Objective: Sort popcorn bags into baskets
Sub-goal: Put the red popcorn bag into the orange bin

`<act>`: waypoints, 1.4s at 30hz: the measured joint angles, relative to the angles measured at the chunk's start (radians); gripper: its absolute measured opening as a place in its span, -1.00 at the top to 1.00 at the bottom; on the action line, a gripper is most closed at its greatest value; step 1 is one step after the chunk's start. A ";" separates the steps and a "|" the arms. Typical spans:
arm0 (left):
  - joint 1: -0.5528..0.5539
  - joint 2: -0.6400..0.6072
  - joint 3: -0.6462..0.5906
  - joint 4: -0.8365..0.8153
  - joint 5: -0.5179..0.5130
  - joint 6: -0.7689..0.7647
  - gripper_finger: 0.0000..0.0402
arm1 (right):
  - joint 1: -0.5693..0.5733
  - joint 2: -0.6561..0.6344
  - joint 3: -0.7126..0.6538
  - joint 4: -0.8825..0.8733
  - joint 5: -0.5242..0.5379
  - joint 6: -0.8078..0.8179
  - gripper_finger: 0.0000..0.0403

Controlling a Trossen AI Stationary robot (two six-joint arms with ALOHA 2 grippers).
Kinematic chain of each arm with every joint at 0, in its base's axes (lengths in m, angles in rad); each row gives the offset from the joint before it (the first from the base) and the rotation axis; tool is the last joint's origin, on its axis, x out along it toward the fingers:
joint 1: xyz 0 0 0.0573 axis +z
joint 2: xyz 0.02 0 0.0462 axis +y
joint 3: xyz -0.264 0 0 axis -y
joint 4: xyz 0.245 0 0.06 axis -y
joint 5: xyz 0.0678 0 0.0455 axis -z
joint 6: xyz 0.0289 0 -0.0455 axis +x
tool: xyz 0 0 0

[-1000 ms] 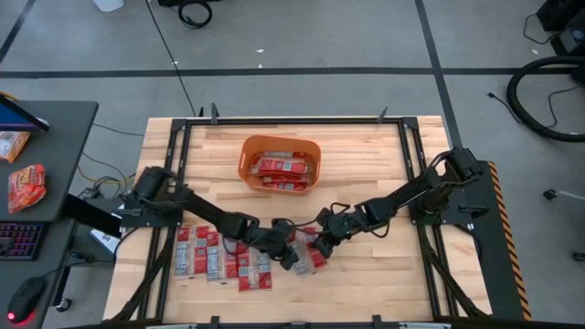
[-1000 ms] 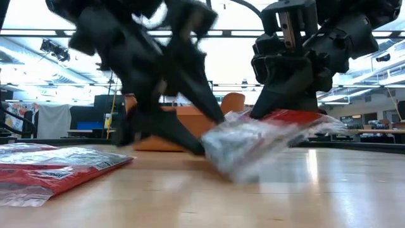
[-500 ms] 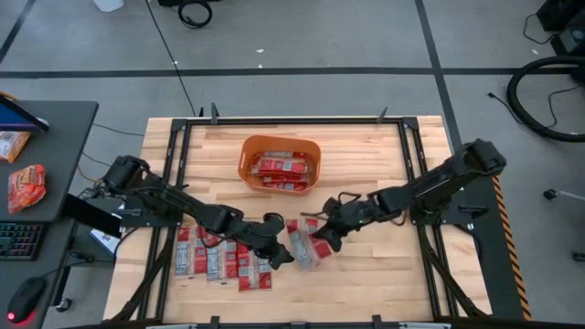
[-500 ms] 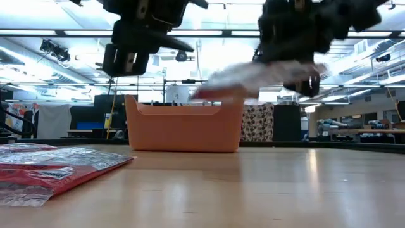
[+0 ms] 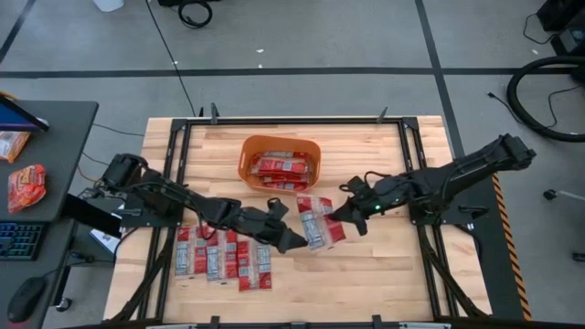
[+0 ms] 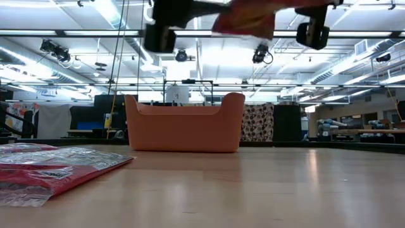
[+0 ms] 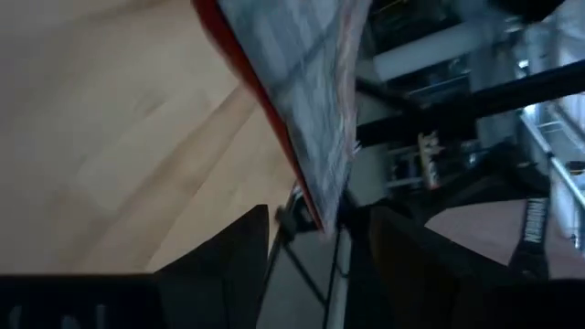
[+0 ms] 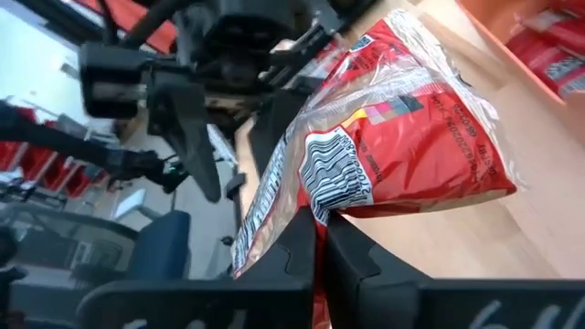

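The right gripper (image 5: 350,216) was clamped on the edge of a small flat red popcorn packet with a white-grey label (image 5: 319,220), holding it lifted above the pale wooden tabletop (image 5: 384,265) just in front of the orange rounded-rectangular plastic tub (image 5: 249,163); the right wrist view showed the dark fingers (image 8: 302,239) pinched together on the packet's clear crinkled seam (image 8: 402,119). The left gripper (image 5: 291,241) hovered close beside the same packet with its fingers apart and not yet clamped, the packet's corner reaching in between them in the left wrist view (image 7: 292,82). The tub already held several red packets (image 5: 281,167). A row of more red packets (image 5: 222,258) lay flat on the table under the left arm, near the table's front-left side.
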 joint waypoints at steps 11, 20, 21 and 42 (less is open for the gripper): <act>0.070 0.000 0.001 0.140 -0.119 0.047 0.03 | 0.002 -0.033 0.000 0.022 0.085 0.001 0.95; 0.104 0.000 0.000 0.127 -0.146 0.098 0.43 | -0.001 -0.006 0.001 0.069 0.131 -0.022 0.87; 0.107 0.000 0.000 0.127 -0.151 0.099 0.50 | -0.001 -0.006 0.000 0.065 0.135 -0.025 0.86; 0.323 -0.121 0.000 -0.109 -0.205 0.310 0.86 | -0.207 -0.264 0.001 -0.382 -0.012 -0.179 0.27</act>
